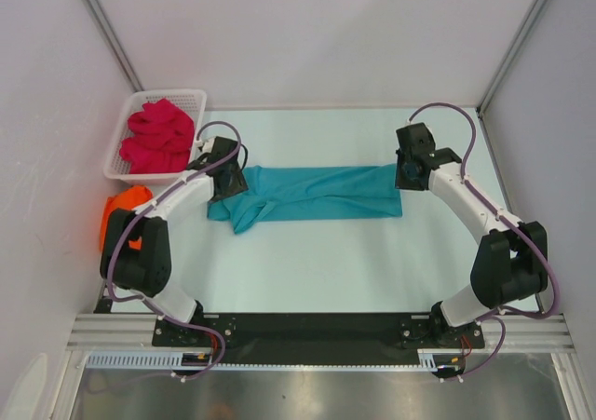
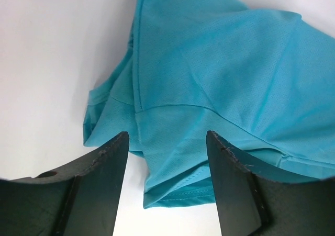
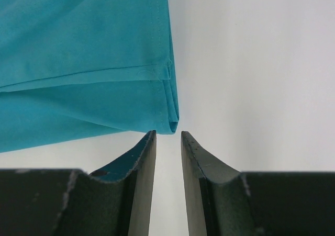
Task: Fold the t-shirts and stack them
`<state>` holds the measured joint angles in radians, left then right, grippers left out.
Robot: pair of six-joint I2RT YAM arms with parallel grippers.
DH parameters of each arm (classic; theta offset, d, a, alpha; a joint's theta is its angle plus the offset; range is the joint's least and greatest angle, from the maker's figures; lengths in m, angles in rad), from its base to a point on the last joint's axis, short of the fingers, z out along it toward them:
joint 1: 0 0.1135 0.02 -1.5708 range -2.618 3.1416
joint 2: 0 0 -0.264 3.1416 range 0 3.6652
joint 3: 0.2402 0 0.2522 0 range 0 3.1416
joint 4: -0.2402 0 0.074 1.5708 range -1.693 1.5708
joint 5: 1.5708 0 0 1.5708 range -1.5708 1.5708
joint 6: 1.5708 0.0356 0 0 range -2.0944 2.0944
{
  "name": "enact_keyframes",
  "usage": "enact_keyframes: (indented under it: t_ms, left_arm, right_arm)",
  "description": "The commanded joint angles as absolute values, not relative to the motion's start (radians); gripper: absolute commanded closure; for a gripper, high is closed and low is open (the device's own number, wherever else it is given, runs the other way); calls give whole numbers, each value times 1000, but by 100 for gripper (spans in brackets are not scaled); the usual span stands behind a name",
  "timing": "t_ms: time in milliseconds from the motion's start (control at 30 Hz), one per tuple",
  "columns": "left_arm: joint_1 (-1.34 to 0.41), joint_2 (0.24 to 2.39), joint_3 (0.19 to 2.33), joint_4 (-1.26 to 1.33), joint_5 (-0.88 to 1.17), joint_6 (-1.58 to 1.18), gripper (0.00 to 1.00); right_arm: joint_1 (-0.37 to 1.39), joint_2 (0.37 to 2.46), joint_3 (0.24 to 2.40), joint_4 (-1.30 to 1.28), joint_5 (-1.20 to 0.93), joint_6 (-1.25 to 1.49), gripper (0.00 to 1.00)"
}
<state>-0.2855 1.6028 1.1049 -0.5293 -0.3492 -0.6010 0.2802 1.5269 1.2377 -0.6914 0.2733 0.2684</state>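
Left end effector (image 1: 226,182) over crosswise teal t-shirt (image 1: 317,193)

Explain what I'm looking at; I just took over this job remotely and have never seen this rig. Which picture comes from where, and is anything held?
Two robot arms are bolted at the near edge of a white table. The wide picture looks down from above and behind them; the other two come from a camera on each wrist. A teal t-shirt lies stretched out between the arms. The dark wedges in the left wrist picture are the left fingers, wide apart over the shirt's bunched end. The right fingers are slightly apart, just short of its corner. Neither seems to hold anything. A crimson-pink t-shirt sits in the white basket; an orange t-shirt lies next to it.
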Motion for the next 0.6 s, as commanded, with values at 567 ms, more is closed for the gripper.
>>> enact_keyframes:
  t_ms: [567]
  left_arm:
    - [-233, 1657, 1072, -446, -302, -607, 58]
  right_arm:
    - [278, 1513, 1227, -681, 285, 256, 69]
